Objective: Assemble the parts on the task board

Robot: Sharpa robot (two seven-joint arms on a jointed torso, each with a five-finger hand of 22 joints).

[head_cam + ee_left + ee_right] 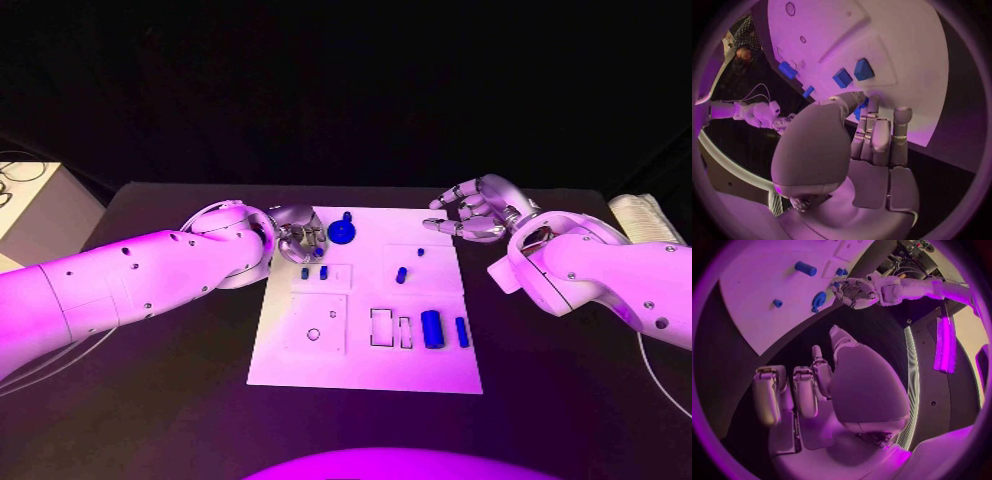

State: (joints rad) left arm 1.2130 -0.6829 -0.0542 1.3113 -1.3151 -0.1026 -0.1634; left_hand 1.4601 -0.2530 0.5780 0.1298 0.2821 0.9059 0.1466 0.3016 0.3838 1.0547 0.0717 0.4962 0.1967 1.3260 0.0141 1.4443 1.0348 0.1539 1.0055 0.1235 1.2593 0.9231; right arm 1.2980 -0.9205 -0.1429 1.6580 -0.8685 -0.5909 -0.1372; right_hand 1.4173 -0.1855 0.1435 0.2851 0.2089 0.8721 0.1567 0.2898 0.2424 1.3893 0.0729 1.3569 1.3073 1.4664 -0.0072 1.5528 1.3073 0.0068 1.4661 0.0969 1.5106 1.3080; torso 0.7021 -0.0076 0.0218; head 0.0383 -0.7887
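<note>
Left hand (300,240) at task board (361,375) far-left edge, fingertips apparently pinching a small blue part (859,111); hold not certain. Right hand (473,212) off far-right corner, fingers loosely curled, holding nothing. Part judged light, rigid, smooth; best pinched across its sides.

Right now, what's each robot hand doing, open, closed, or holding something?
Left robot hand: fingers at a small blue part; a grip cannot be told.
Right robot hand: open, holding nothing.
</note>
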